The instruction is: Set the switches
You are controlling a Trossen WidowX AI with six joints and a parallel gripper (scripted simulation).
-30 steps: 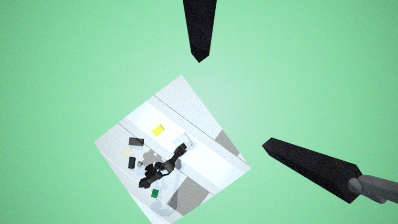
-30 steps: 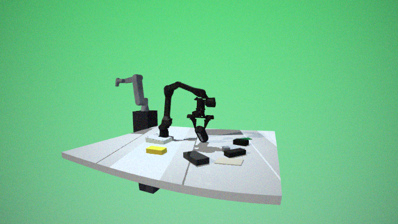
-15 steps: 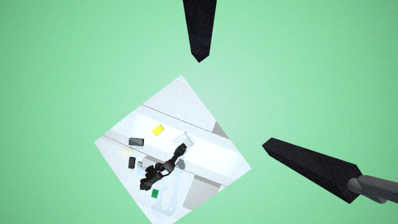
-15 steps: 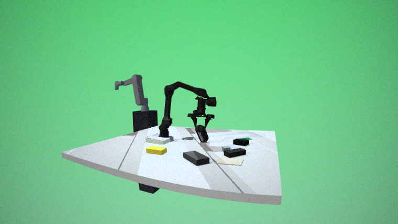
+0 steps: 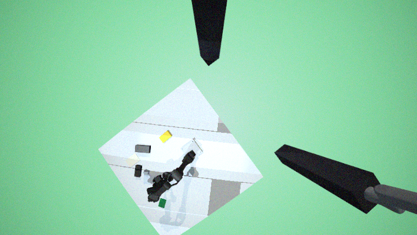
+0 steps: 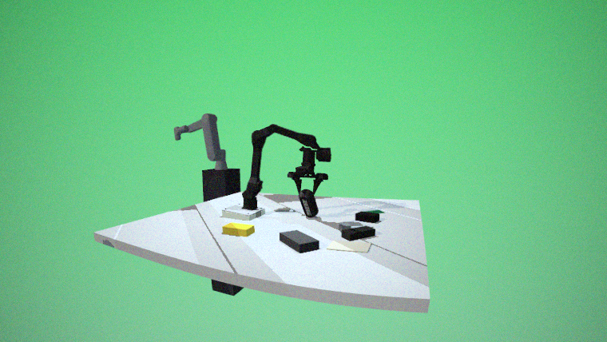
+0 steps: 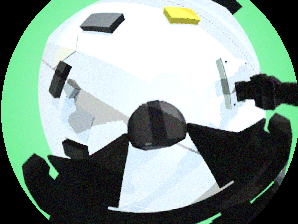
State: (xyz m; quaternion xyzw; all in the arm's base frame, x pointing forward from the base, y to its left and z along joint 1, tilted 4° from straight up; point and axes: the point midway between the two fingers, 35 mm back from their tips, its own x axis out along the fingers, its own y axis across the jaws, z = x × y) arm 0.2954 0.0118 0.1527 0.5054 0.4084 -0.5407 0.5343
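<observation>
The controller unit [image 6: 309, 204] [image 7: 172, 118] is a dark, rounded body held off its base and steeply tilted. My gripper [image 6: 307, 192] [image 7: 157, 132] is shut on it, with one finger on each side, and points down. In the exterior view a pale strip shows along one face of the unit; its marks are too small to read. The switch positions and label squares cannot be made out. The unit's lower end is near the bench [image 6: 361, 280]; whether it touches is unclear. In the top view the arm hides the unit.
A dark grey block [image 5: 142, 149] [image 6: 298, 240] [image 7: 101, 22], a yellow block [image 5: 165, 136] [image 6: 237, 229] [image 7: 181, 15], a cream sheet [image 5: 133, 160] [image 6: 349, 246], black blocks [image 6: 358, 232] [image 6: 367, 216], a small grey block [image 6: 349, 224] and a green piece [image 5: 162, 202] lie around.
</observation>
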